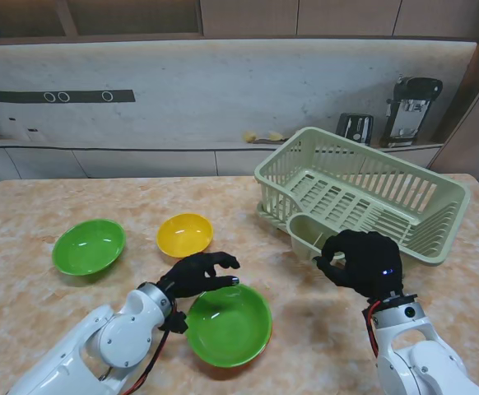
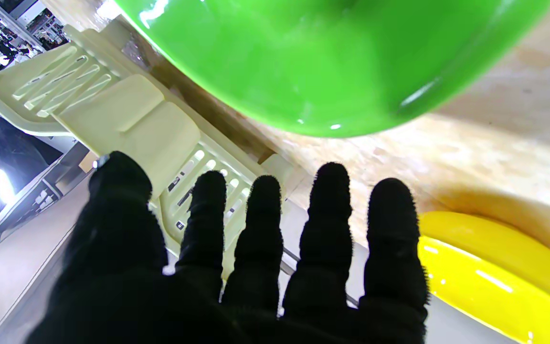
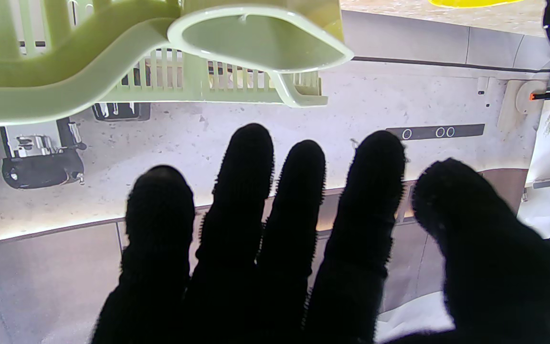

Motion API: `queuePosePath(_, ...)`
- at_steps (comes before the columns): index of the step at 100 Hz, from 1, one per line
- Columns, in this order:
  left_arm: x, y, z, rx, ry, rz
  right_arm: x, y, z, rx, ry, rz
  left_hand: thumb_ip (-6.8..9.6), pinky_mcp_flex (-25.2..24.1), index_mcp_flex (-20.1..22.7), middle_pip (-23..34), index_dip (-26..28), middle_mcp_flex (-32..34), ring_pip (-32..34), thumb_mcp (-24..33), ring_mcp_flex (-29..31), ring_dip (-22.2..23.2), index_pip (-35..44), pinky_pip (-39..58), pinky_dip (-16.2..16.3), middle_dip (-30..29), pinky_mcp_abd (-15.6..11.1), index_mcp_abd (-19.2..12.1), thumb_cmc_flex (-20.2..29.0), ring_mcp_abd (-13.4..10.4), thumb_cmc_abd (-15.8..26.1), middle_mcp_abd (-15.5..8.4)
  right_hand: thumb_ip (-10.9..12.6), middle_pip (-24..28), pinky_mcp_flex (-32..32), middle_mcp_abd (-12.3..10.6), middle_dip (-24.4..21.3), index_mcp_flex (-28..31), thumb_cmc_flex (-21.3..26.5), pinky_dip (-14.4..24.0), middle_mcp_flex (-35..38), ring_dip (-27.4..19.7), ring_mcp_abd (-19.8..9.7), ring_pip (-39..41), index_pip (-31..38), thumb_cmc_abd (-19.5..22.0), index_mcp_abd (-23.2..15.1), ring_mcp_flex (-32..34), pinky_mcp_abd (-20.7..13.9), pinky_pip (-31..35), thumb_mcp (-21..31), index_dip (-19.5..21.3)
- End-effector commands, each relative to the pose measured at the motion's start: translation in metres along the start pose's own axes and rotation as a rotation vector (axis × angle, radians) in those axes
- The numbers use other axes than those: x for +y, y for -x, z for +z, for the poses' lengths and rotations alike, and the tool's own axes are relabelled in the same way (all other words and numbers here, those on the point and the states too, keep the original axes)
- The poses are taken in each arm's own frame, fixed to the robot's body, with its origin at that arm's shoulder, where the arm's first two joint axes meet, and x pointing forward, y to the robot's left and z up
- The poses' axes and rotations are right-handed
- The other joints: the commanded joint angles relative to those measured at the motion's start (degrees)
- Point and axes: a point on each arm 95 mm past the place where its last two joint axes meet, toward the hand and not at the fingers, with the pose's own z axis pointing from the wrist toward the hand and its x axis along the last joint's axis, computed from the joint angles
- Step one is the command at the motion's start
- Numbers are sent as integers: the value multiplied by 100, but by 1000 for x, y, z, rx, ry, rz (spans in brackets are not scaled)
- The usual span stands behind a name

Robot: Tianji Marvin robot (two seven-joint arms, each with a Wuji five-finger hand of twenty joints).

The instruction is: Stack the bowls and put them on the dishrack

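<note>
Green bowl nearest me, upright on the marble-pattern table, at about 6 o'clock of the table top, empty. My left hand sits at the bowl's 11 o'clock, over its far-left rim, fingers spread and slightly curled, holding nothing; can't tell if fingertips touch the rim. The left wrist view shows the fingers apart with the bowl's green wall just past them.

My right hand at 3 o'clock of the green bowl, well apart from it, fingers loosely curled, empty, hovering just in front of the dishrack's cutlery cup. In the right wrist view the fingers are separated and the cup opening is close ahead.

Yellow bowl farther out, at 11 o'clock of the near green bowl, upright, empty, near my left hand but apart. Second green bowl at 9 o'clock of the yellow one, just beside it, not touching.

Pale green dishrack at 2 o'clock on the table, set diagonally, no bowls in it. No bowls stacked yet.
</note>
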Motion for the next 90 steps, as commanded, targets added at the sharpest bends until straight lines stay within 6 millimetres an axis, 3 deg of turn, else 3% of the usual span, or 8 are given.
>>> queuePosePath(1,-1,-3,-2,12,-6,17,-3,-2,-3,1,-19,8,122,-94,93,-136,-151,-186,-122,-96,-130,-135,-118,-78,-37,-117,188,-155,-150,10,234,-16,102,-19,-22,2,-73,-22,-109,19,52,-96,1,-46,28,175,-83,-78,25,-7,-19,-41)
queuePosePath(21,-15,-2,-9,1,-77,97,-3,-2,-3,1,-19,8,122,-100,135,-91,-92,-87,-195,-51,-74,-264,5,-142,-69,-139,89,-278,69,-141,232,-108,103,-17,-25,13,-72,-17,-111,19,53,-96,4,-48,31,173,-86,-80,32,-6,-20,-40)
queuePosePath(43,-40,8,-24,-56,-150,210,-3,-2,-3,1,-19,8,4,-183,95,-85,103,-81,-369,-107,-109,-469,81,-401,-211,-196,-63,-396,541,-348,71,-268,103,-19,-23,6,-73,-19,-107,20,51,-95,3,-46,30,173,-91,-81,26,-5,-18,-40)
queuePosePath(90,-88,62,-53,-275,-230,438,-4,-3,-3,5,-23,9,86,-494,-157,-237,-52,-457,-726,-107,-464,-742,-121,-1088,-588,-375,-589,-339,469,-573,267,-424,103,-20,-19,-21,-74,-14,-112,19,53,-94,2,-47,31,177,-87,-77,33,-5,-19,-38)
